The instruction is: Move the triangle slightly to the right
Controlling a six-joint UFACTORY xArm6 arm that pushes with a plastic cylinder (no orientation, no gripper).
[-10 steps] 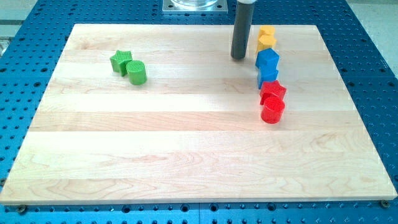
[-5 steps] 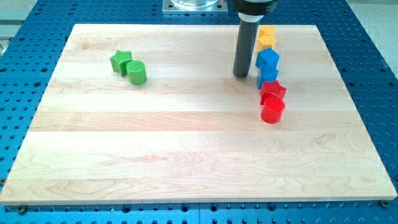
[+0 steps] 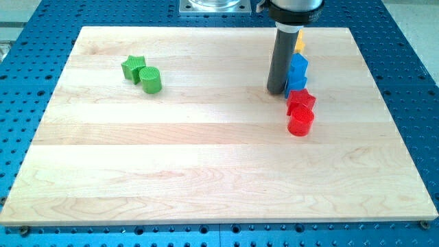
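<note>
Now my tip point(image 3: 277, 91) rests on the surface point(image 3: 206, 151) at the left edge of the near blue block point(image 3: 298, 84), seemingly the triangle; whether they touch is unclear. The tool is a plain rod, gripping nothing. Another blue block point(image 3: 298, 66) sits just behind, with a yellow block point(image 3: 300, 41) beyond. Nearer are a red block point(image 3: 302, 101) and a red cylinder point(image 3: 300, 123). Far left lie a green star point(image 3: 132, 66) and a green cylinder point(image 3: 151, 80).

One high, front-on view angled down over the whole wooden board point(image 3: 206, 171), moderately near.
</note>
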